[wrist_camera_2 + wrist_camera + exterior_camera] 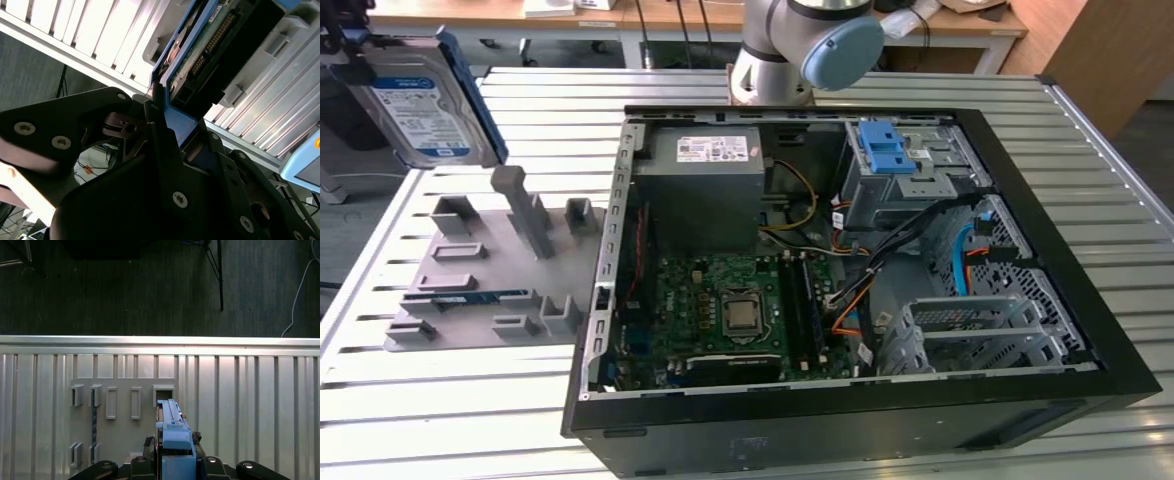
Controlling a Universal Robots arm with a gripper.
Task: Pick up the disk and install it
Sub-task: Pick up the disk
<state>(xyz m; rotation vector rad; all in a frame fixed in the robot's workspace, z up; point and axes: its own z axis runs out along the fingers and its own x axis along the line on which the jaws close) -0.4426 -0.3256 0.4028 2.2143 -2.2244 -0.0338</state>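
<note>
- Slatted metal surface (454, 400) carrying an open computer case (854, 410) and, to the exterior view's left of it, a grey slotted holder (480, 270).
- Case lying on its side with the board exposed; grey drive cage (907, 170) with a blue latch near its far corner, a second bare metal cage (974, 330) toward the near right of the exterior view.
- Arm (801, 50) rising behind the case's far wall.
- Holder with most slots bare, directly below the disk in the first wrist view.
- Disk (420, 95) up at the exterior view's far left, lifted clear of the holder and well apart from the case. Standing on edge, long axis near vertical with a slight lean, labelled face turned toward the exterior camera. Seen edge-on in the first wrist view (172, 420), long axis running away from the hand toward the holder; circuit-board face visible in the second wrist view (200, 55).
- Hand (177, 460) pinching the disk by the end of its blue carrier frame, pressed against both sides.
- Step in hand, by judgement: pick-up done, install not yet begun. Next move likely calling for a carry across to the case and the long axis lined up with a bay, clear of the loose cables.
</note>
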